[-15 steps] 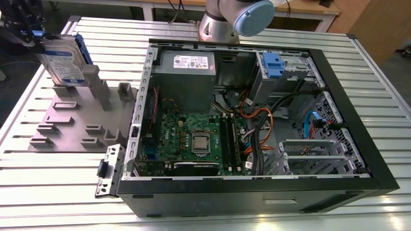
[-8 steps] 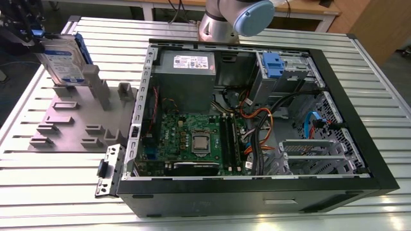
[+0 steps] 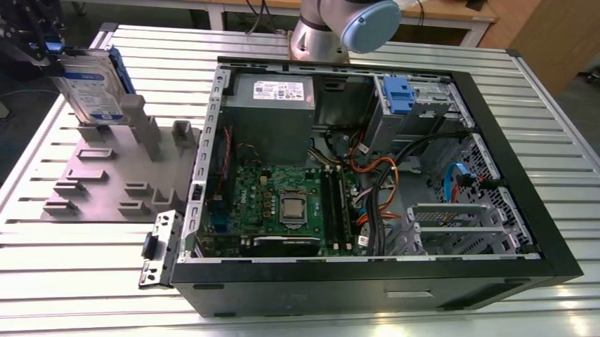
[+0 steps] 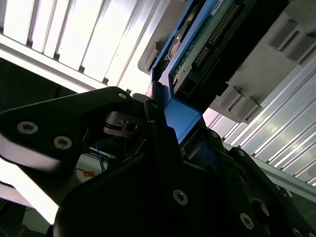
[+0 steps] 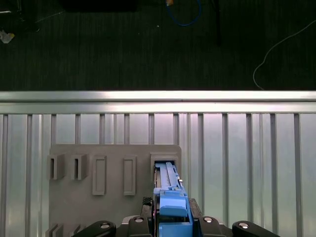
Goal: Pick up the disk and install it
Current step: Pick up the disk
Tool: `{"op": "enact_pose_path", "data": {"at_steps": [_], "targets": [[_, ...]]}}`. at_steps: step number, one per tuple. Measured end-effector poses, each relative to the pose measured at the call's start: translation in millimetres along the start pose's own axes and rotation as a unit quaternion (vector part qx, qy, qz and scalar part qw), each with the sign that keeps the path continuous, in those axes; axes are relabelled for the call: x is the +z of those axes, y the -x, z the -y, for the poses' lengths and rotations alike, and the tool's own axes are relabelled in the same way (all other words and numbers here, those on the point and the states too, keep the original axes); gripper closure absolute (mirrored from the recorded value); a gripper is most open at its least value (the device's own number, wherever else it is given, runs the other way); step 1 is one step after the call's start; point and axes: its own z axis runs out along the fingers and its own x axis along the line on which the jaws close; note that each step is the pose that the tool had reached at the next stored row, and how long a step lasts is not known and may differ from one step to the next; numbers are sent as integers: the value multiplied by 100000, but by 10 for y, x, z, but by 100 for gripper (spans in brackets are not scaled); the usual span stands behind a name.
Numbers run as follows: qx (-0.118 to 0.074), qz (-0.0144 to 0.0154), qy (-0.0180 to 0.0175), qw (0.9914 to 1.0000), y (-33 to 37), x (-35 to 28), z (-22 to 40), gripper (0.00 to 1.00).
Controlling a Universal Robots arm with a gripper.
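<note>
One disk (image 3: 91,88), upright in grey holder (image 3: 108,172) slot, carrier edge clamped by gripper (image 3: 49,55); pick-up step, judged; clearing slot needs straight lift.

Slatted aluminium table (image 3: 549,105), dark carpeted floor (image 5: 98,49), wooden desk (image 3: 440,15) behind

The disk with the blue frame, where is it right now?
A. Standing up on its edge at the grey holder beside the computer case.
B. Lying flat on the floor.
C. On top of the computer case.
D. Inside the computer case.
A: in the exterior view the disk stands on edge at the grey holder, to the exterior view's left of the open computer case.
</note>
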Motion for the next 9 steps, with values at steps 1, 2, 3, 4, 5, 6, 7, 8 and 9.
{"op": "enact_pose_path", "data": {"at_steps": [1, 2, 3, 4, 5, 6, 7, 8, 9], "targets": [[1, 1, 0, 100000, 0, -2, 0, 64], [1, 0, -2, 100000, 0, -4, 0, 64], [0, 2, -1, 100000, 0, -6, 0, 64], [-1, 1, -2, 100000, 0, -9, 0, 64], [-1, 1, -2, 100000, 0, -11, 0, 64], [0, 2, -4, 100000, 0, -13, 0, 64], [-1, 2, -5, 100000, 0, -14, 0, 64], [1, 0, 1, 100000, 0, -17, 0, 64], [1, 0, 0, 100000, 0, -19, 0, 64]]}}
